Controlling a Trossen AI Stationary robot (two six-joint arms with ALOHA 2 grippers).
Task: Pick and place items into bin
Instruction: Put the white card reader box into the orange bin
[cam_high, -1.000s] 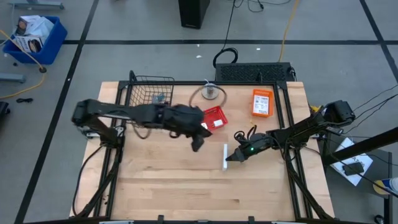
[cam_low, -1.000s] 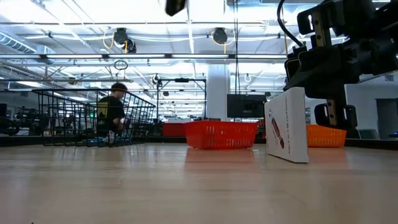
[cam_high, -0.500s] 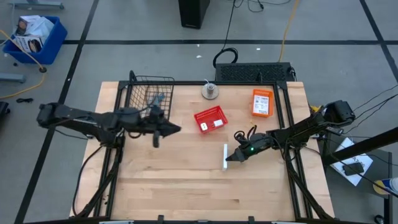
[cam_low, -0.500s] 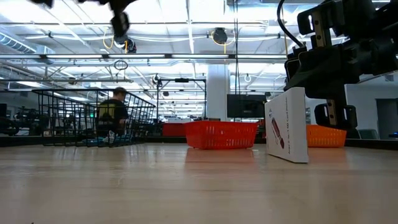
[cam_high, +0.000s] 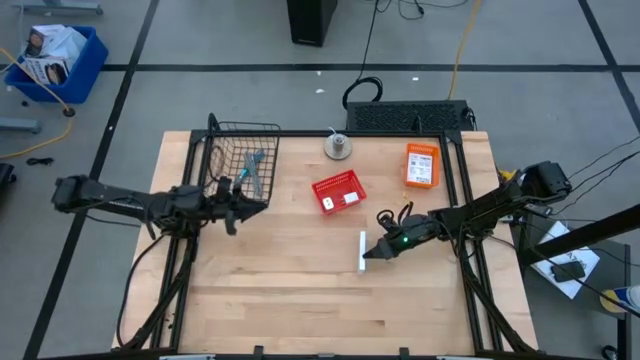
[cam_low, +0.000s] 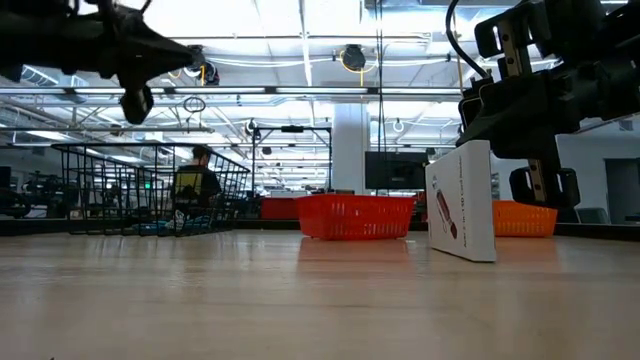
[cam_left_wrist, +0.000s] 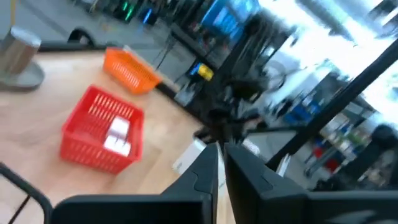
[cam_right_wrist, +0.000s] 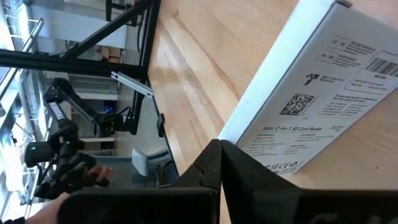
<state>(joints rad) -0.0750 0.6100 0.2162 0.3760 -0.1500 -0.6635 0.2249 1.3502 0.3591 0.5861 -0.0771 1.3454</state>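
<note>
A flat white packet with black print (cam_high: 361, 250) stands on one narrow edge mid-table; it shows upright in the low view (cam_low: 462, 205). My right gripper (cam_high: 371, 252) is shut, its tips at the packet's printed face (cam_right_wrist: 311, 93). A small red basket (cam_high: 338, 190) holds a white block (cam_high: 347, 199). A black wire basket (cam_high: 240, 150) holds grey and teal stick tools (cam_high: 252, 168). My left gripper (cam_high: 262, 207) hovers shut and empty above the table beside the wire basket's near right corner, pointing toward the red basket (cam_left_wrist: 102, 137). My right gripper's shut fingertips (cam_right_wrist: 214, 152) stand at the packet's printed face near its top edge, slanting down from the table's right side. Whether they touch it, I cannot tell. The packet rests on the table on its narrow edge.
An orange basket (cam_high: 422, 165) and a metal cylinder (cam_high: 338, 147) stand near the far edge. Bare wood lies across the table's near half. Black frame rails run along both table sides. A person (cam_low: 195, 185) is in the room beyond the wire basket.
My left arm has swung from beside the red basket toward the table's left edge, quickly at first and then slowing. It now hovers next to the wire basket. The right gripper and the packet have stayed still.
</note>
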